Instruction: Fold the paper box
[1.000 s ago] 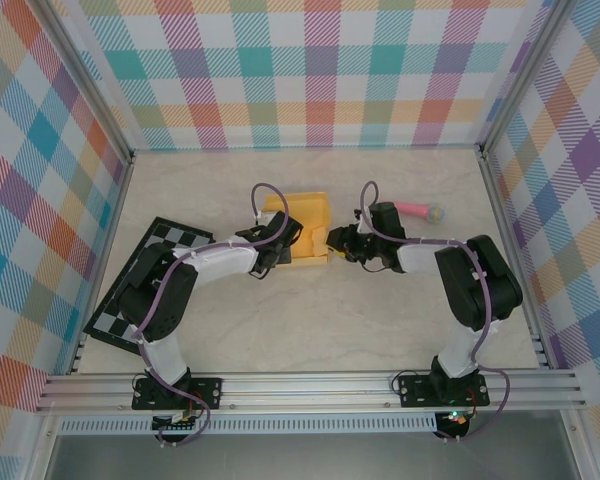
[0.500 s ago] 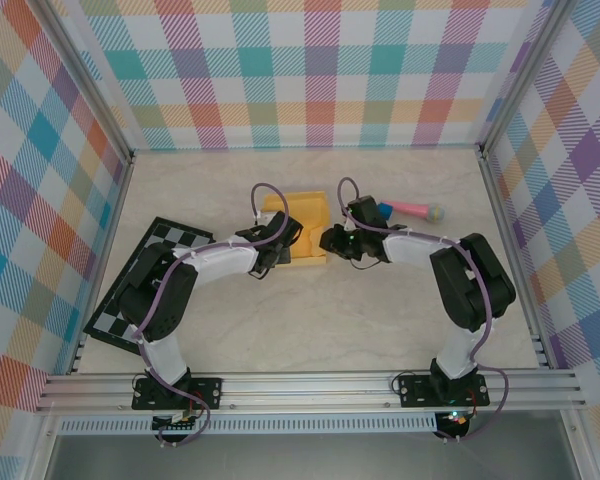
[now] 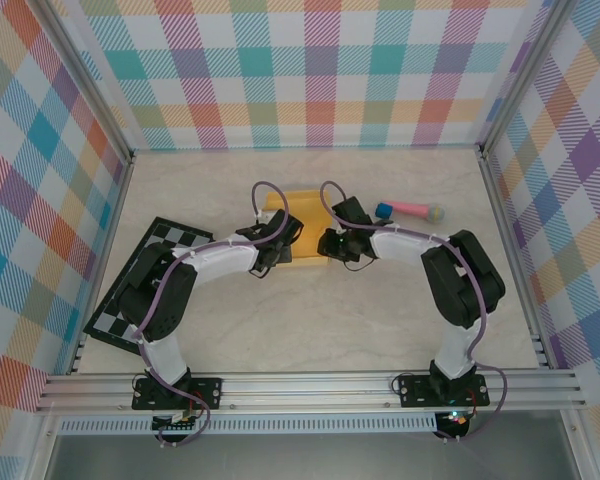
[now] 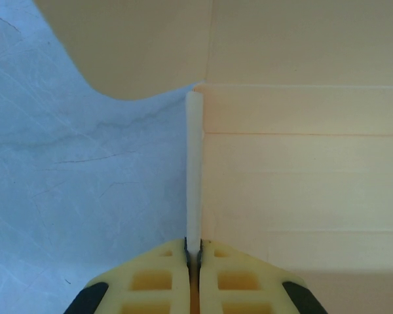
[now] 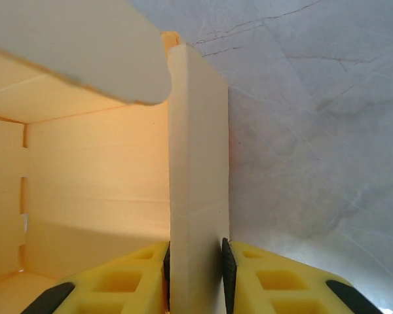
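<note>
The paper box (image 3: 305,212) is yellow-orange. On the left lies a board (image 3: 130,290) of black and white squares. On the far right is a stick (image 3: 410,209), pink with a blue end. The table (image 3: 310,320) is pale cream with thin grey lines. The walls (image 3: 320,70) are checked in pink, teal, orange and purple. The left gripper (image 4: 193,247) and the right gripper (image 5: 196,254) are yellow with black bits.

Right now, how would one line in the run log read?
task: fold paper box, unfinished | left gripper: shut on thin wall | right gripper: part open around thicker side wall | box: top open
</note>
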`<action>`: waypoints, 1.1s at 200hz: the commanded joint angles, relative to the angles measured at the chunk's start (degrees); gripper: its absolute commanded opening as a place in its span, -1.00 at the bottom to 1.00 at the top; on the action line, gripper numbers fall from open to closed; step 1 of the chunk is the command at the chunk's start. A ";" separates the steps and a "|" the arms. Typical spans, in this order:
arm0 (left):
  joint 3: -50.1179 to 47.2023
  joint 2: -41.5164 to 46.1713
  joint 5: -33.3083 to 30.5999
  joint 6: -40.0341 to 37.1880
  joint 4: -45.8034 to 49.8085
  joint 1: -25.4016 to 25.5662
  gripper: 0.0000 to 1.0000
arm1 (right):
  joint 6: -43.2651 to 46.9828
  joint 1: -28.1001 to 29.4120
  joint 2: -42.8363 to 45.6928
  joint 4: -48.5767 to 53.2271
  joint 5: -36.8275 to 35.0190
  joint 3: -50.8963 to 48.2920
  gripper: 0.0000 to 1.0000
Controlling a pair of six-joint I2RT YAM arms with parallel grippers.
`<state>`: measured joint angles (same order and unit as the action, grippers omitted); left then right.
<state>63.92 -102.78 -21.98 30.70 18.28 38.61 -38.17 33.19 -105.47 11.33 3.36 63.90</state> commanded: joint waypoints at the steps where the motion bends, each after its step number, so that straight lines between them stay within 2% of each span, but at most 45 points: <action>1: 1.64 -1.19 0.93 1.40 2.07 0.68 -0.93 | 1.57 1.71 -2.06 8.82 -6.65 4.43 -0.45; 44: 2.57 -1.28 2.13 2.34 2.92 0.68 -0.92 | 0.74 5.10 -5.00 16.13 -14.29 9.32 -0.48; 88: 5.22 -1.28 4.68 2.25 4.26 0.68 -0.92 | 2.07 6.38 -7.19 20.27 -18.56 12.93 -0.52; 149: 5.84 -0.79 5.19 1.28 4.70 0.76 -0.93 | 3.26 6.80 -11.55 26.80 -20.74 18.10 -0.50; 156: 6.13 -0.75 4.77 0.95 5.14 0.76 -0.87 | 3.19 6.88 -11.76 27.62 -21.09 18.56 -0.49; 179: 7.98 -1.50 3.46 -0.60 7.77 0.81 -0.86 | 3.74 6.98 -12.10 28.53 -21.87 19.54 -0.50; 205: 7.96 -1.41 3.81 -0.34 7.52 0.84 -0.86 | 4.37 7.19 -13.24 29.83 -22.65 21.00 -0.55; 220: 8.30 -1.55 4.76 0.49 7.44 0.85 -0.86 | 4.78 7.58 -13.42 29.71 -23.08 20.89 -0.66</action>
<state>70.13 -104.20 -18.65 31.29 25.19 38.61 -35.05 39.75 -116.64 36.64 -18.96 84.36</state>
